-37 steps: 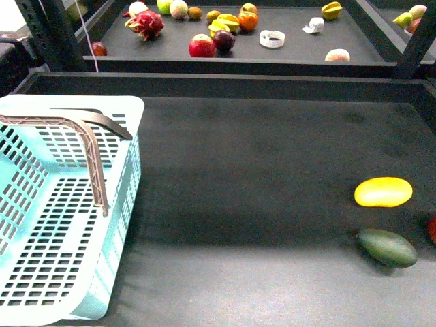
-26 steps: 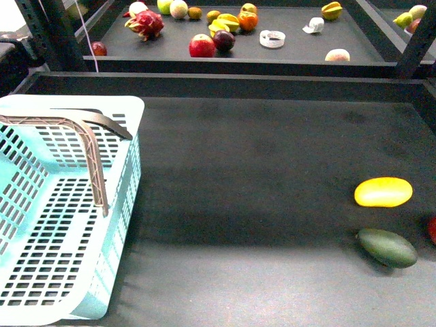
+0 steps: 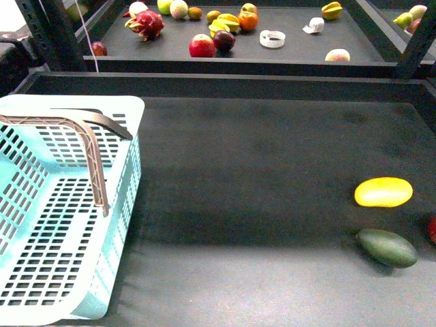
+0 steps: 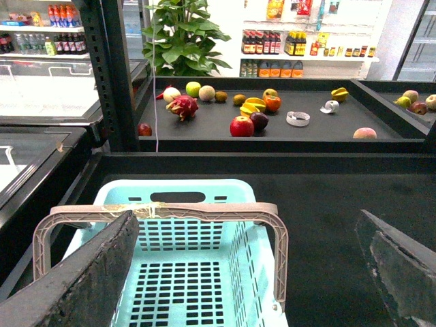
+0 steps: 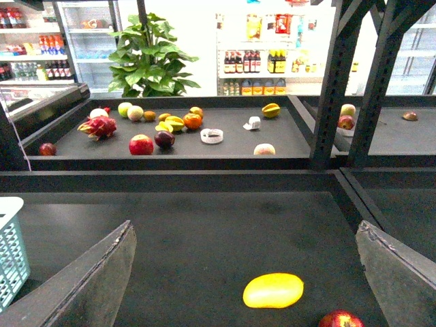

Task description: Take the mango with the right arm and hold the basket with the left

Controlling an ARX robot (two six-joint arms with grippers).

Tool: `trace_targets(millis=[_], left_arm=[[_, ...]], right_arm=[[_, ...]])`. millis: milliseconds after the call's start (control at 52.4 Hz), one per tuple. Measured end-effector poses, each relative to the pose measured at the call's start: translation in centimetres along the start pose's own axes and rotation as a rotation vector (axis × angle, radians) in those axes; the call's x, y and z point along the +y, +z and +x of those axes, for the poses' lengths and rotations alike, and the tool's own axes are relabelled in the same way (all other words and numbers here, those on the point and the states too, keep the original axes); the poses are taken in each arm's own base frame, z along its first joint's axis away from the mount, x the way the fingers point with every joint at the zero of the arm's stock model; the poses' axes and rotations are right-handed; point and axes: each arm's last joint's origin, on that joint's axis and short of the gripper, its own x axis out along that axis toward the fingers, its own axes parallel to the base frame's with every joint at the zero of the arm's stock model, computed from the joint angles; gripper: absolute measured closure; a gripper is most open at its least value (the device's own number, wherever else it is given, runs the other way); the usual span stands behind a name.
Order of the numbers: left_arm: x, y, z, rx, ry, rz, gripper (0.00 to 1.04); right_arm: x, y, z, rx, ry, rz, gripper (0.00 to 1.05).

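While left gripper (image 4: 245, 272) and right gripper (image 5: 246, 276) gape, mango (image 3: 383, 192) near green fruit (image 3: 387, 247), basket (image 3: 75, 101) apart.

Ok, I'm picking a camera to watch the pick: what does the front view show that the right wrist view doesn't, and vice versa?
Front only: the dark green fruit near the mango, and the handles of the basket. Right wrist only: the right gripper, wide open, and a potted plant. Both: the mango, part of the basket, the far fruit shelf.
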Motion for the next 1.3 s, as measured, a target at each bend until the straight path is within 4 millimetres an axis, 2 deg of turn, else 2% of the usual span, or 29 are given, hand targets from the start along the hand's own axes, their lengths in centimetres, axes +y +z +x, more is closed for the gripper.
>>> trace_targets(millis=[1299], left_arm=[[0.0,0.0,0.0,0.0,0.0,0.0,0.08]], right_arm=[[0.0,0.0,0.0,0.0,0.0,0.0,0.08]])
